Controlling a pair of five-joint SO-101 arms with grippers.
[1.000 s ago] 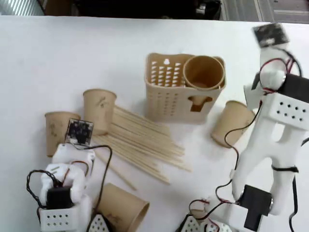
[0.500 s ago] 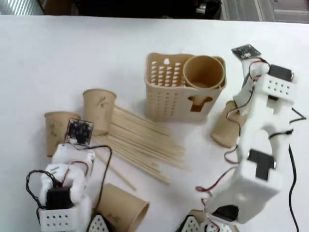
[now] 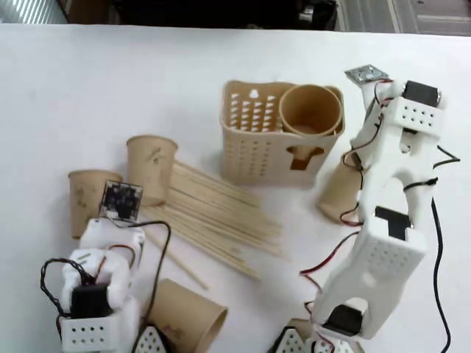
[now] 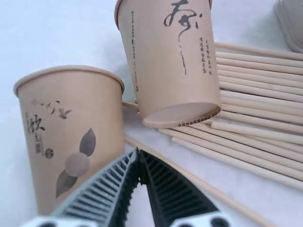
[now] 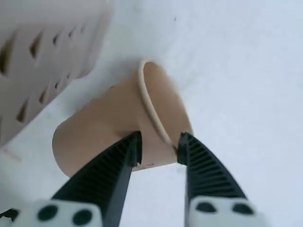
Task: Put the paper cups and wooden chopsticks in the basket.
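One paper cup (image 5: 118, 127) lies on its side on the white table (image 3: 88, 88), just beside the basket's (image 3: 268, 140) right end, with its mouth turned away from the basket. The right claw (image 5: 158, 144) is over the rim of this cup, its fingers a narrow way apart, one over the outer wall and the other past the rim; whether they touch the cup cannot be told. A second cup (image 3: 310, 110) stands inside the basket at its right end. The wooden chopsticks (image 3: 221, 217) lie in a loose bundle on the table, in front of the basket and to its left. Two more cups (image 3: 151, 168) (image 3: 88, 198) sit at the far left end of that bundle, near each other, one of them touching the chopsticks. The left claw (image 4: 138, 158) points at these two cups with its toothed fingers closed tip to tip and nothing between them. A fifth cup (image 3: 188, 316) lies on its side at the near edge of the table, just beside the left arm's base (image 3: 99, 323).
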